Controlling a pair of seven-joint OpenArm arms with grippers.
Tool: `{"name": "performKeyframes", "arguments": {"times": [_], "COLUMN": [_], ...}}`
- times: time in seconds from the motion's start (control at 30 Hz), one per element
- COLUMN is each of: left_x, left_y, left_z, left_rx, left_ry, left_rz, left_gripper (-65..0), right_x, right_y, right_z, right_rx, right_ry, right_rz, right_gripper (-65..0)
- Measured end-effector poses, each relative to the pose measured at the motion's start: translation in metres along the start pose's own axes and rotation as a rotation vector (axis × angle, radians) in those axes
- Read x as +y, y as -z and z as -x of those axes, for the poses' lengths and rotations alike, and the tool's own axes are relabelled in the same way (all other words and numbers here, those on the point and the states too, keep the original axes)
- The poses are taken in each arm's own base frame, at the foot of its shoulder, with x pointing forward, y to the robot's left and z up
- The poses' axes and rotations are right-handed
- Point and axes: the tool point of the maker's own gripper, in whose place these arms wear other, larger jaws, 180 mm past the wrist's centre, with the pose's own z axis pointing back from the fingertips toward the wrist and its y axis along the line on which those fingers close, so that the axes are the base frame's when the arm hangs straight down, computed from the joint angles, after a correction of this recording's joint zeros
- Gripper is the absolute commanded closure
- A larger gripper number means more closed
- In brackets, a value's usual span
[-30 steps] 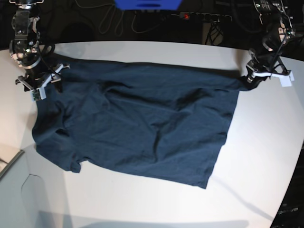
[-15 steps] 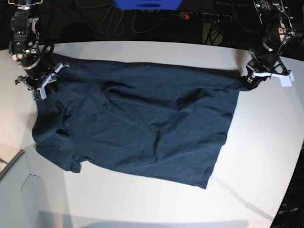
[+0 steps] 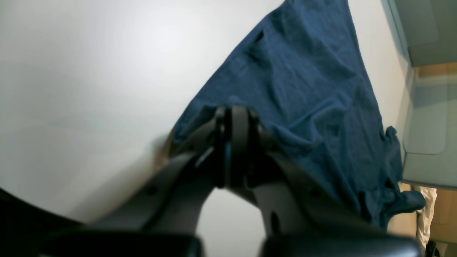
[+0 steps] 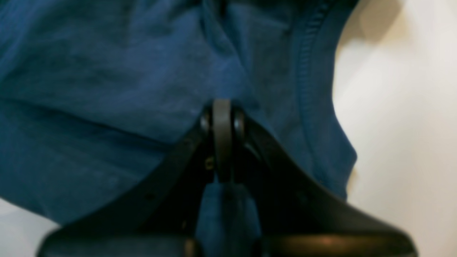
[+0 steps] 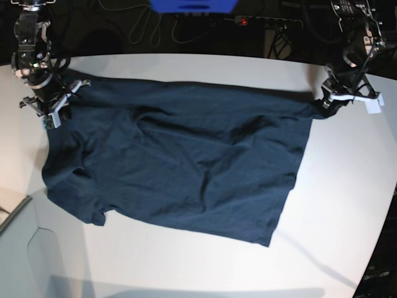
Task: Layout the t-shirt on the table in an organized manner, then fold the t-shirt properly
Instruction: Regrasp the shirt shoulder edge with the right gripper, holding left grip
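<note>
Left wrist view: left gripper (image 3: 232, 117) clamped on a corner of the t-shirt (image 3: 303, 89), cloth running away over the white table (image 3: 89, 71); right wrist view: right gripper (image 4: 222, 114) closed above blue fabric beside a stitched hem, nothing between the fingers; base view: navy shirt spread wrinkled across the tabletop, held by the left gripper at one far corner.
</note>
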Motion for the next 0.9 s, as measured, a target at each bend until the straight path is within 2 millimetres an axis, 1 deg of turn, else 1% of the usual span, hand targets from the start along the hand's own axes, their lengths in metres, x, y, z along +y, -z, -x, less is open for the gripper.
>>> {"name": "performKeyframes", "arguments": {"times": [0.13,0.27,0.3,0.37,0.43,0.5,0.53,0.67,0.73,0.83,0.9], "left_x": [0.0,0.0,0.0,0.0,0.0,0.0,0.0,0.0,0.0,0.0,0.0], "left_y": [0.0,0.0,0.0,0.0,0.0,0.0,0.0,0.0,0.0,0.0,0.0], "left_z": [0.0,0.0,0.0,0.0,-0.001,0.0,0.001,0.0,0.0,0.0,0.0], "left_rx": [0.001,0.0,0.0,0.001,-0.001,0.0,0.003,-0.001,0.0,0.0,0.0], "left_ry": [0.0,0.0,0.0,0.0,0.001,0.001,0.001,0.001,0.0,0.0,0.0], "left_rz": [0.0,0.0,0.0,0.0,0.0,0.0,0.0,0.0,-0.001,0.0,0.0], "left_gripper": [0.0,0.0,0.0,0.0,0.0,0.0,0.0,0.0,0.0,0.0,0.0], "right_x": [0.006,0.02,0.022,0.022,0.018,0.014,0.008,-0.017,-0.029,-0.047,-0.051], "right_y": [-0.016,-0.03,-0.032,-0.031,-0.027,-0.019,-0.015,-0.007,-0.007,-0.013,-0.014], "right_z": [-0.001,-0.019,-0.023,-0.023,-0.019,-0.008,-0.005,-0.014,-0.016,-0.015,-0.014], "right_rx": [-0.011,-0.073,-0.088,-0.08,-0.066,0.001,0.025,0.017,0.013,0.012,0.017], "right_ry": [-0.035,-0.045,-0.042,-0.044,-0.037,-0.035,-0.04,-0.048,-0.027,-0.003,0.0], "right_rz": [-0.006,-0.016,-0.02,-0.018,-0.013,-0.012,-0.006,0.029,0.06,0.109,0.117], "right_gripper": [0.0,0.0,0.0,0.0,-3.4,-7.7,-9.1,-14.1,-18.4,-27.3,-32.3]}}
